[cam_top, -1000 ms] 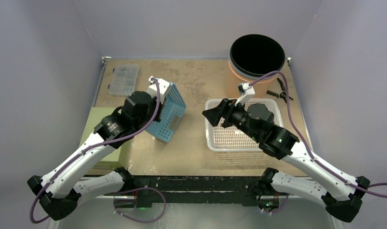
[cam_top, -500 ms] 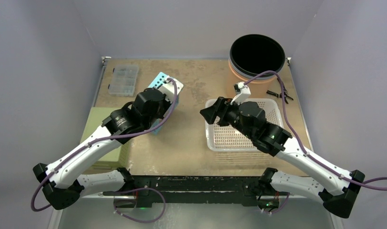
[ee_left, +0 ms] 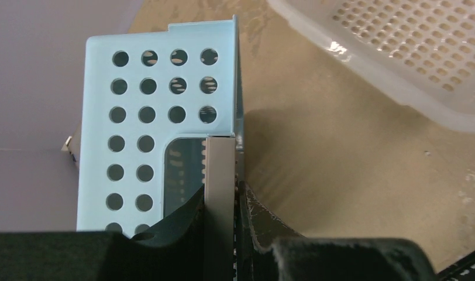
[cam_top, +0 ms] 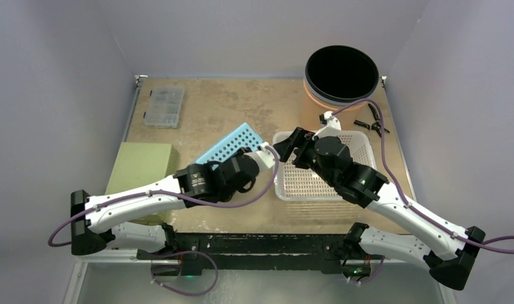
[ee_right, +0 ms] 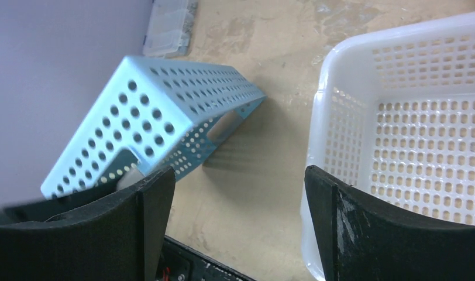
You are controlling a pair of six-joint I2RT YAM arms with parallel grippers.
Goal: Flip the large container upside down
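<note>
Your left pincer (ee_left: 223,196), clamped on the blue basket (cam_top: 232,144), swung it toward centre, its base tilting skyward. The flip was nearly done, while your right pincer (ee_right: 238,178) gaped wider and empty.

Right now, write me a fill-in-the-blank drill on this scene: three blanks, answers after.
1. The left gripper is shut on the wall of the ____ basket.
2. The right gripper hangs with its jaws ____.
3. In the top view, the white basket sits to the ____ of the blue basket.

Missing words: blue; open; right
</note>
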